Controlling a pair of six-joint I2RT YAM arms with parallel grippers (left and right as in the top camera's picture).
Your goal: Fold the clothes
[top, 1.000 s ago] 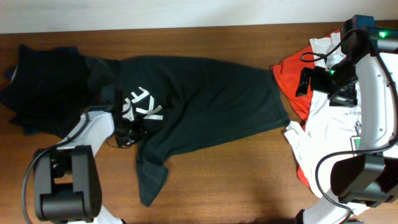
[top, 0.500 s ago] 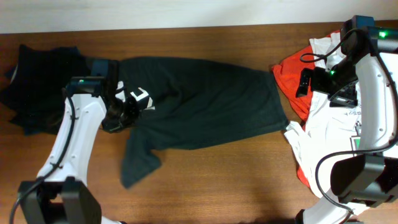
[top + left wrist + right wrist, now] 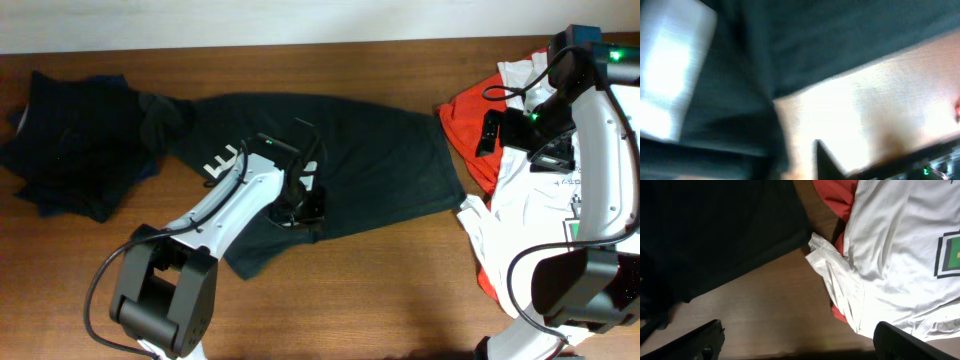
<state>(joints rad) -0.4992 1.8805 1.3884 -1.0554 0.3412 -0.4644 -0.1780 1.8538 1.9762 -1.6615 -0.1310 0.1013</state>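
The large dark green T-shirt (image 3: 370, 160) lies spread across the middle of the table, with white lettering (image 3: 224, 160) showing near its left part. My left gripper (image 3: 300, 207) is low over the shirt's middle and looks shut on a fold of it. The left wrist view is blurred: dark fabric (image 3: 715, 100) on the left, bright table, and one dark fingertip (image 3: 824, 159). My right gripper (image 3: 490, 130) hovers open and empty over the red shirt (image 3: 468, 112). The right wrist view shows its fingers (image 3: 695, 340) wide apart above the green shirt's corner (image 3: 715, 235).
A pile of dark navy shirts (image 3: 70, 140) lies at the far left. White printed shirts (image 3: 530, 215) lie heaped with the red one at the right edge, and also show in the right wrist view (image 3: 900, 255). Bare wood runs along the front.
My left arm has swung right from the shirt's left end to its middle, dragging fabric with it. The lower sleeve has shifted right. The right arm has not moved.
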